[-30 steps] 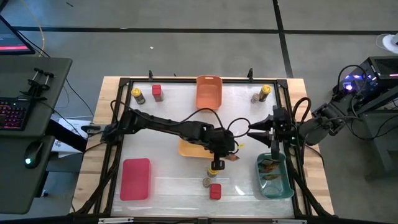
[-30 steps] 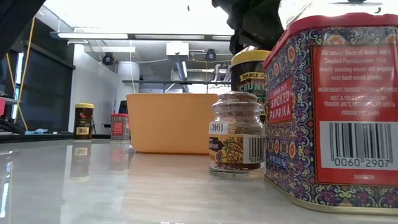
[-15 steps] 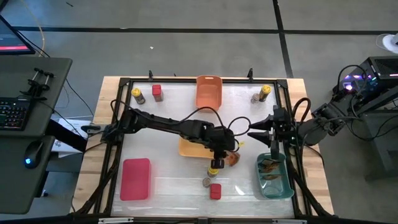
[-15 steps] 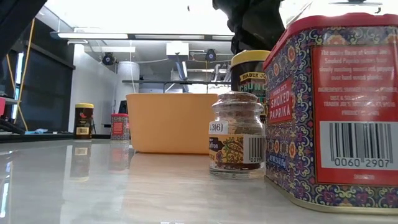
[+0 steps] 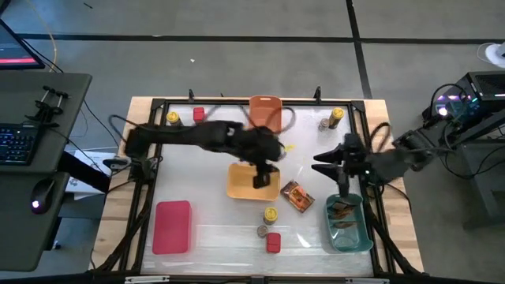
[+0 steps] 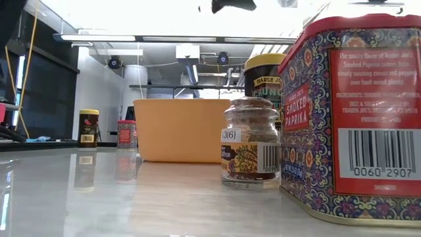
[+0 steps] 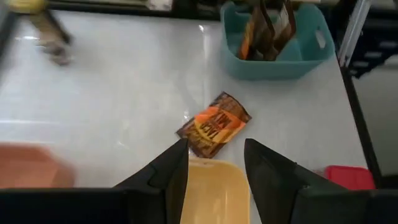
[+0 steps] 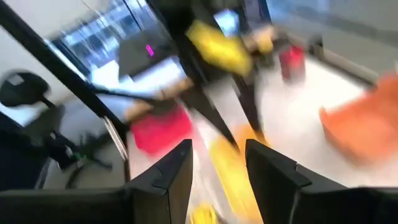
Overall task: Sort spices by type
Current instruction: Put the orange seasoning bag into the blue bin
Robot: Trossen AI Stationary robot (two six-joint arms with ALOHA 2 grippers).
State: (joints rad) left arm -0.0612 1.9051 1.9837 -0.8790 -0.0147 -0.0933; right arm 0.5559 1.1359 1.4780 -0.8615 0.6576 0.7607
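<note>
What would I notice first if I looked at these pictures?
Probably the big red paprika tin filling the low view's right side, with a small glass spice jar beside it. From above, the left claw hangs open over the yellow bin mid-table, and an orange-brown packet lies just right of it.

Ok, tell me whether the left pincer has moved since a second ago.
Yes. The left pincer has pulled back from beside the yellow-lidded jar, and now hangs open over the yellow bin, farther from the red tin.
</note>
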